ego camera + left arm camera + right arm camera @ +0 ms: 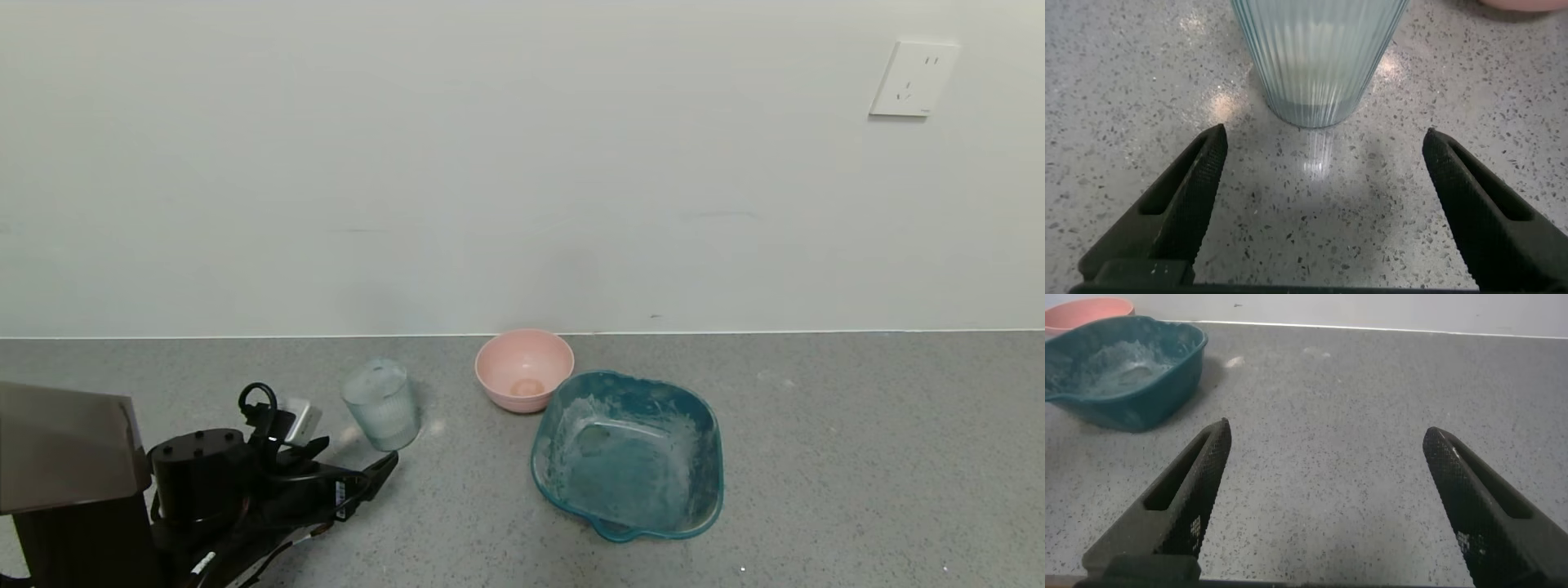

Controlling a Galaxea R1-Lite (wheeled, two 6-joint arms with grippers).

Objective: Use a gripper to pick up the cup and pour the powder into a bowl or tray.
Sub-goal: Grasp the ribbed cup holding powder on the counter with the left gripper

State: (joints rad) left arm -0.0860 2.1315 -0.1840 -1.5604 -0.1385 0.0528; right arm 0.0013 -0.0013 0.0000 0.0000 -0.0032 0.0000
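Closing in on the cup

My left gripper [1319,175], jaws wide, faces the cup [1319,57] at 12 o'clock; I'd advance level, then squeeze mid-wall. Right jaws open too.

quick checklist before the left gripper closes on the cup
1. Left gripper open: ok.
2. Ribbed translucent pale blue plastic cup upright on the speckled grey counter: ok.
3. Cup between the fingers: not ok, it stands just beyond the tips.
4. Cup centred on the gap: ok.
5. Large teal plastic dish open for pouring: ok.
6. Powder in the cup: cannot tell.
7. Right gripper away from the cup: ok.
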